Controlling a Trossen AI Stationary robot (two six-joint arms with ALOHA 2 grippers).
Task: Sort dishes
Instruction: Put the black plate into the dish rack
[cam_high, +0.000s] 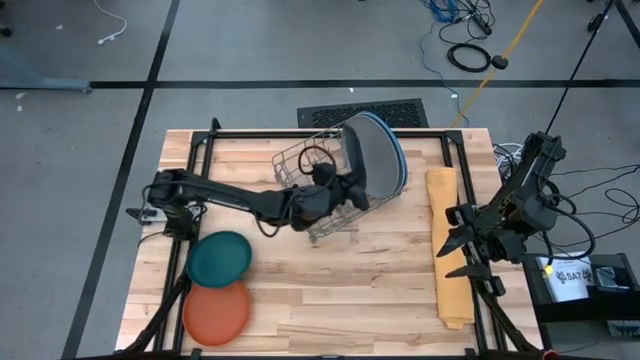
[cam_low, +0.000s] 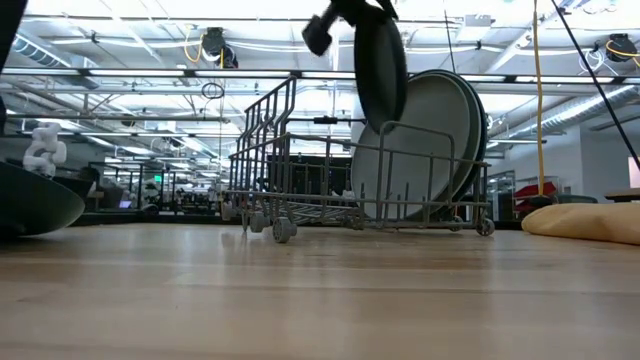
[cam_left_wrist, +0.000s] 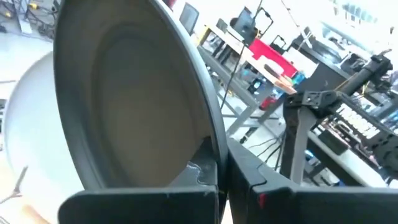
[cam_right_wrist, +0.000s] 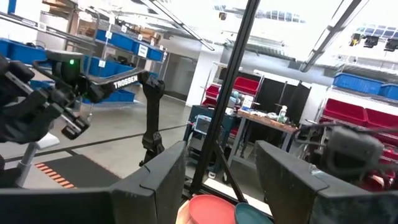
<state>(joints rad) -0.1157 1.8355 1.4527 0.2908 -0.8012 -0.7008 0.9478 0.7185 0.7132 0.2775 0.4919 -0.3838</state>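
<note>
My left gripper (cam_high: 348, 188) reaches over the grey wire rack (cam_high: 312, 190) and is shut on the black plate (cam_high: 355, 155) (cam_low: 380, 65), which stands on edge above the rack. Behind it the three large plates, grey (cam_low: 430, 140) in front and two blue ones (cam_high: 398, 150), stand on edge in the rack. The teal plate (cam_high: 218, 257) and the orange plate (cam_high: 216, 312) lie flat on the table at the near left. My right gripper (cam_high: 455, 255) is open and empty above the yellow-orange cloth (cam_high: 445, 245) at the right. My left gripper pinches the black plate's rim (cam_left_wrist: 208, 165) between its two fingers, one on the plate's hollow face and one on its back. The fingers come from the table's left, nearly level. The plate hangs upright and edge-on in the low view, its lower edge (cam_low: 385, 125) about level with the rack's top wires.
The rack stands on small wheels (cam_low: 283, 230) at the table's far middle. The folded cloth (cam_low: 590, 220) lies along the right side. Bare wood (cam_high: 340, 290) lies between the two flat plates and the cloth. A black frame (cam_high: 300, 133) edges the table.
</note>
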